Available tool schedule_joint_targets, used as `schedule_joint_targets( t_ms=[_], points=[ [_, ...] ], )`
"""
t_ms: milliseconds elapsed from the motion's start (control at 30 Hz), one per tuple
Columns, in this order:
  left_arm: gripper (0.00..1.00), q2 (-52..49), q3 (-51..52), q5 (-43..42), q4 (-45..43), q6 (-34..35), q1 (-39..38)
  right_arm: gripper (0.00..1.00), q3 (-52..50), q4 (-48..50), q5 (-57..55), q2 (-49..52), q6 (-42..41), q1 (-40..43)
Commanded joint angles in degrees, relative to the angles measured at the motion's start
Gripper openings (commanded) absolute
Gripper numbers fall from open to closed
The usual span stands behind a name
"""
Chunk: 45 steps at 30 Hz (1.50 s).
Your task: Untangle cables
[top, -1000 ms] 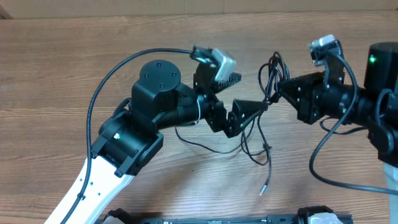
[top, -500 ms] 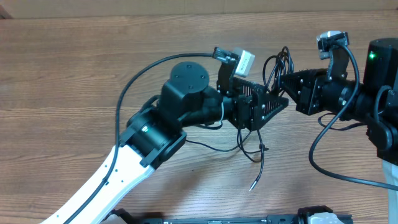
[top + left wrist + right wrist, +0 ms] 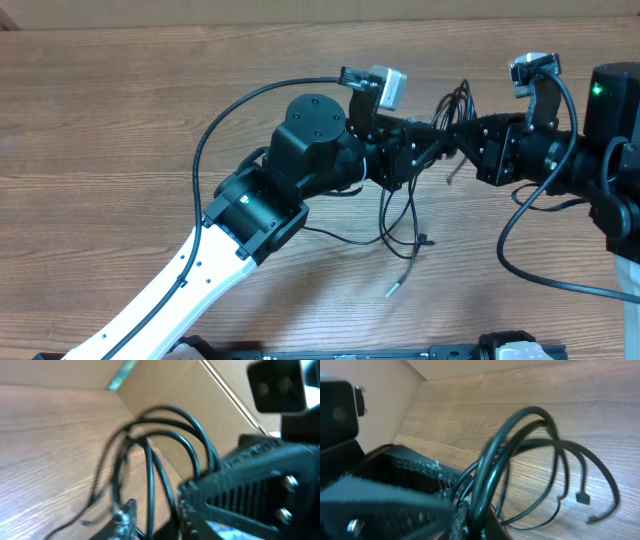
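**Two tools crowd one cable bunch**

Overhead, the cables (image 3: 455, 105) bunch up between the arms over the desk (image 3: 120, 120). Loose loops trail from the bunch toward the robot's side, a silver-tipped end (image 3: 392, 290) farthest out. The right tool (image 3: 465, 135), just right of the bunch, is clamped tight on the cords, and only its wrist camera shows that pinch. The left tool (image 3: 420, 152) sits just left of the bunch. Its wrist view is blurred, cords running beside one finger (image 3: 250, 480), so I cannot tell whether it grips.
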<state>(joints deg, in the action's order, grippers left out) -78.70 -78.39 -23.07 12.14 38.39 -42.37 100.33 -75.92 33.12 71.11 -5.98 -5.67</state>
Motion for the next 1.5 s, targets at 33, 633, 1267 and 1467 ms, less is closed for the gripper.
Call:
schedule_joint_targets(
  t_ms=[33, 633, 1267, 1467],
  points=[
    [0.24, 0.04, -0.52, 5.66, -0.17, -1.11, -0.04, 0.04, 0.98, -0.02, 4.72, -0.63, 0.00, -0.50],
    [0.46, -0.02, -0.52, 2.08, 15.30, -3.96, -0.09, 0.04, 0.98, 0.61, 4.13, -0.63, 1.49, -0.48],
    [0.59, -0.39, -0.50, -2.91, 12.55, -4.09, -3.82, 0.04, 0.98, 6.64, 22.05, -0.63, 1.29, -0.48],
    [0.49, -0.44, -0.50, -2.89, 10.99, -1.51, -3.89, 0.04, 0.98, 6.71, 22.03, -0.63, 1.29, -0.48]
  ],
)
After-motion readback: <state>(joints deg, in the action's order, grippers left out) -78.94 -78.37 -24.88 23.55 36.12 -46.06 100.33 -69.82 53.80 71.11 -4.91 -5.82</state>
